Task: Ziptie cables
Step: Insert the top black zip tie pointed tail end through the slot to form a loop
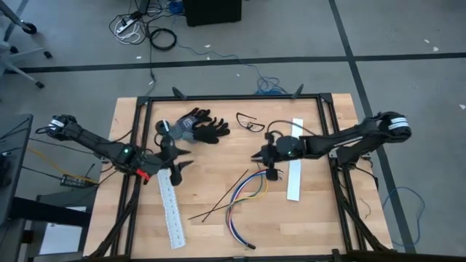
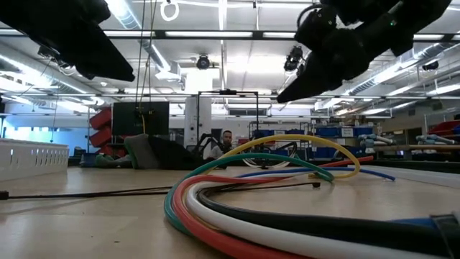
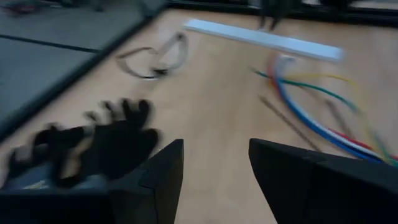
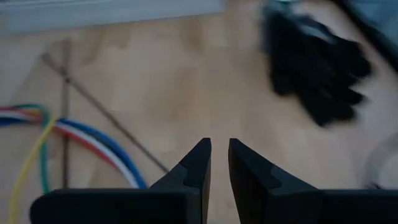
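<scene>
The cables [image 1: 244,196] are lying loose on the pale wooden surface [image 1: 218,156], thin curving wires in yellow, blue, green, red and white, with dark straight strands crossing them. The left end effector [image 1: 177,161] is hovering with fingers apart over a white slotted strip [image 1: 172,207]. The right end effector [image 1: 263,161] is hanging above the cables, fingers nearly together, gripping nothing.

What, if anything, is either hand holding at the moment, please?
Nothing. The left hand is open and empty; the right hand is nearly closed on nothing, above the table.
</scene>
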